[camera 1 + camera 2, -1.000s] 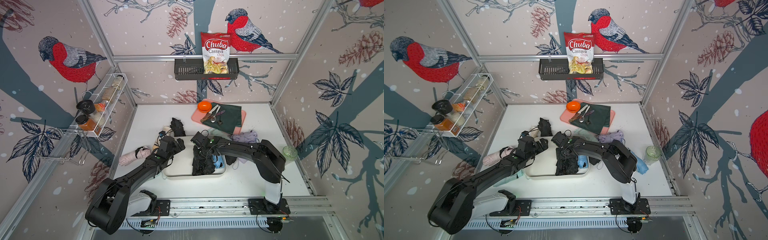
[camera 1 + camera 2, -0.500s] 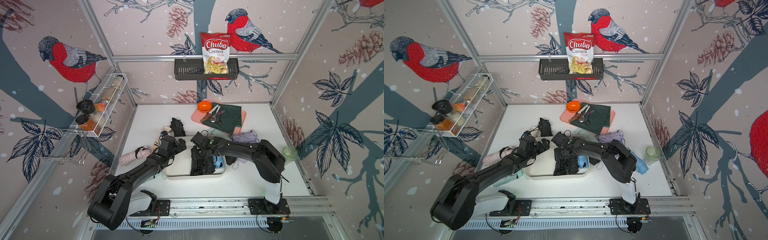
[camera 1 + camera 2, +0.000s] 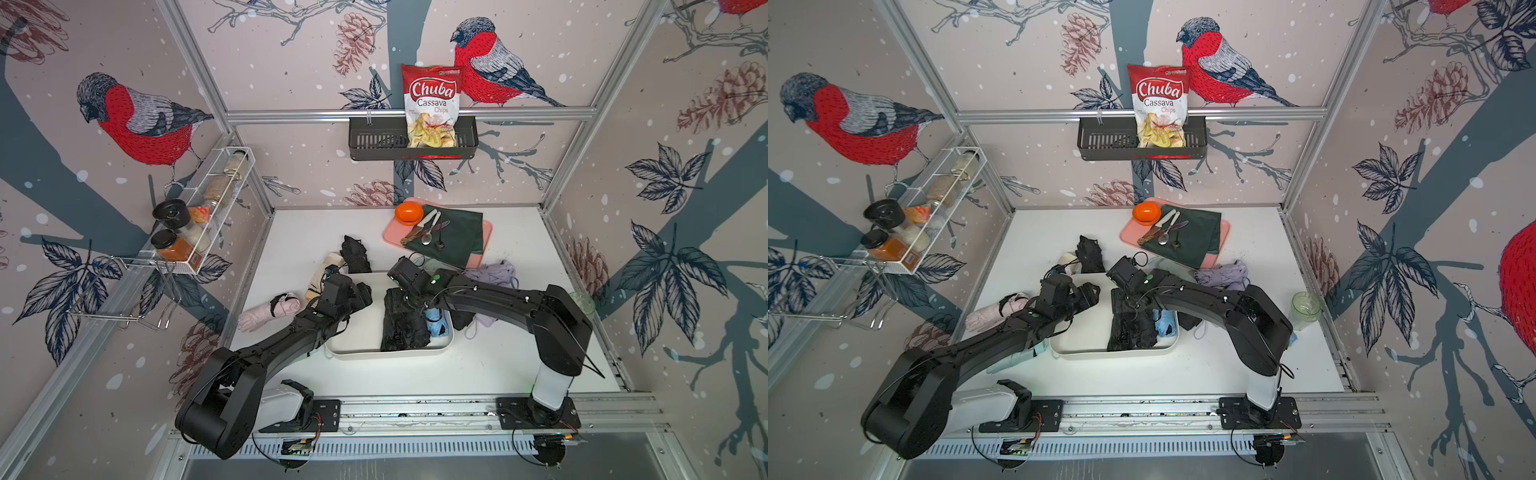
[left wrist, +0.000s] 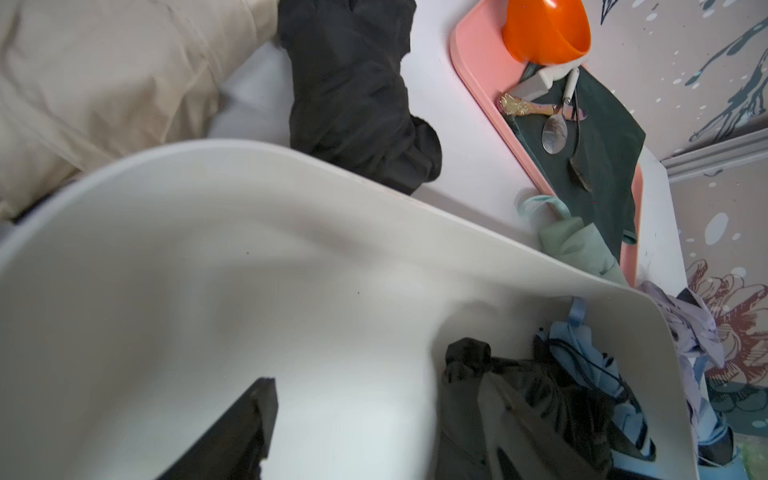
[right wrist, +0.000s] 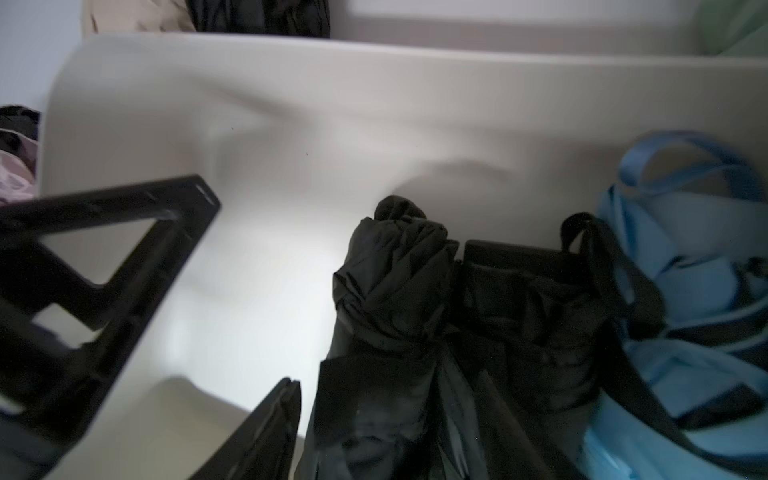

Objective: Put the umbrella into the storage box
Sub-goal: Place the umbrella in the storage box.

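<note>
At the left, the pink umbrella [image 3: 270,313] lies on the table [image 3: 478,365] outside the box [image 3: 386,354], well apart from your work. Your left gripper [image 3: 360,292] hangs over the box's left half, jaws apart with only bare floor between them; park it there so it doesn't crowd the other arm. In the right half two black umbrellas lie side by side on the box floor, the right one touching the blue umbrella [image 3: 437,325] by the right wall. Your right gripper [image 3: 410,300] sits low over the left black one's back end, jaws parted. The wrist view shows a sliver of floor between a finger [image 5: 266,428] and the fabric, so I judge the umbrella free. Lift straight up and slowly, since the strap loop [image 5: 582,232] near the fingers could snag, and don't sweep sideways into the other black one
</note>
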